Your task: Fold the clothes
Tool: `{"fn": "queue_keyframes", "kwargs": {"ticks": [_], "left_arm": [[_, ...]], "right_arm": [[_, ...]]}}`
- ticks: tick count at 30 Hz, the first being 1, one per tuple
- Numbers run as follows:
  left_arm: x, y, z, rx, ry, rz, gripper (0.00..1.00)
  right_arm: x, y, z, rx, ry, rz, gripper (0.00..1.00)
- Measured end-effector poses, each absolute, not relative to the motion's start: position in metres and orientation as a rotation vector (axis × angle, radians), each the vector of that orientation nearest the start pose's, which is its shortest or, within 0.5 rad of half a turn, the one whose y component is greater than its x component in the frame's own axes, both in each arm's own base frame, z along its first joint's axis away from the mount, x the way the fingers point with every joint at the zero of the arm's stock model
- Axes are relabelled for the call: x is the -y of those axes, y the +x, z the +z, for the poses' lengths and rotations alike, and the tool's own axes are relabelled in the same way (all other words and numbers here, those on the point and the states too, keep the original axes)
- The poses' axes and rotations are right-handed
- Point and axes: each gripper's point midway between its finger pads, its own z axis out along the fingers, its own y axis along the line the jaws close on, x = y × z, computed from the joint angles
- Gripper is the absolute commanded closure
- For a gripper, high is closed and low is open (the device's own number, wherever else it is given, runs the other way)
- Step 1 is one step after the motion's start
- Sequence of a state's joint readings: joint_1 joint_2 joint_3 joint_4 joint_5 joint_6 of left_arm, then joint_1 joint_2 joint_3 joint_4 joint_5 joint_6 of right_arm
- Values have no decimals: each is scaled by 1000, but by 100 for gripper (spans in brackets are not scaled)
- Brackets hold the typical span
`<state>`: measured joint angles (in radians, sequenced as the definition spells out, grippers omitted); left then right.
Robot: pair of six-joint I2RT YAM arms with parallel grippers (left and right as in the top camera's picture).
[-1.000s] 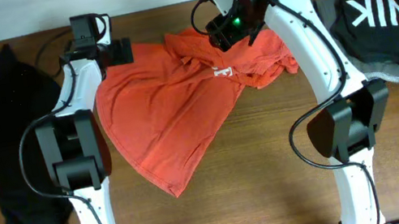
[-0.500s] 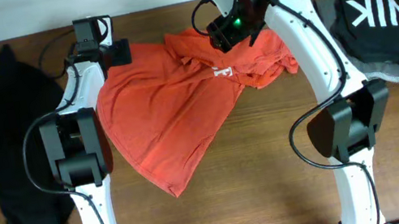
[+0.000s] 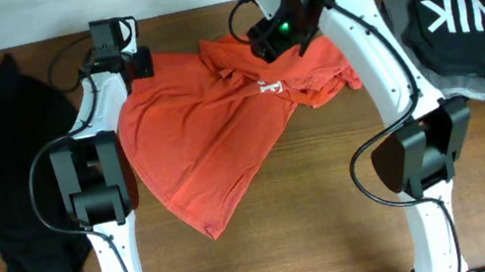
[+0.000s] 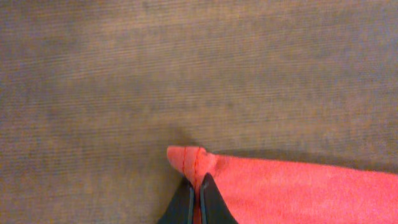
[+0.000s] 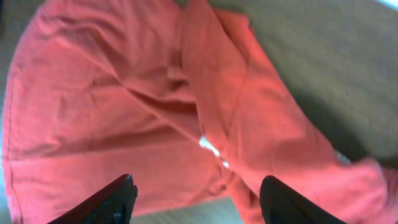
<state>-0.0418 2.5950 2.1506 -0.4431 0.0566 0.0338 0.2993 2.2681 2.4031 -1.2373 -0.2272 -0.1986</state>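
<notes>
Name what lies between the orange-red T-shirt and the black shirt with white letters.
In the overhead view, the right arm's white link crosses that gap above bare wooden table; the T-shirt and black shirt do not touch.

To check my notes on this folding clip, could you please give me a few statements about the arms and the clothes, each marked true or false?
1. The left gripper is shut on an edge of the orange shirt. True.
2. The right gripper is clamped on the shirt's collar. False: it is wide open above the shirt and holds nothing.
3. The black lettered shirt lies on the right side of the table. True.
4. The orange shirt is already neatly folded. False: it lies spread out and wrinkled between the two arms.
</notes>
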Motion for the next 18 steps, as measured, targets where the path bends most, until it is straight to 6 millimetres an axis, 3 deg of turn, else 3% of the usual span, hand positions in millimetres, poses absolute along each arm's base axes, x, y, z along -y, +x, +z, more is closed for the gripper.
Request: {"fn": "queue_keyframes", "kwargs": {"ticks": [8,14,18], "left_arm": [[36,621,19,-2609,107,-80,99],[35,610,34,-2647,102,-81,99],[35,608,65,-2619,98,-82,99]], "right_arm": [[-242,511,188,-2444,-811,358,32],[-279,520,143,-2429,-881,373,22],[-284,527,110,-2468,-872,325,18]]}}
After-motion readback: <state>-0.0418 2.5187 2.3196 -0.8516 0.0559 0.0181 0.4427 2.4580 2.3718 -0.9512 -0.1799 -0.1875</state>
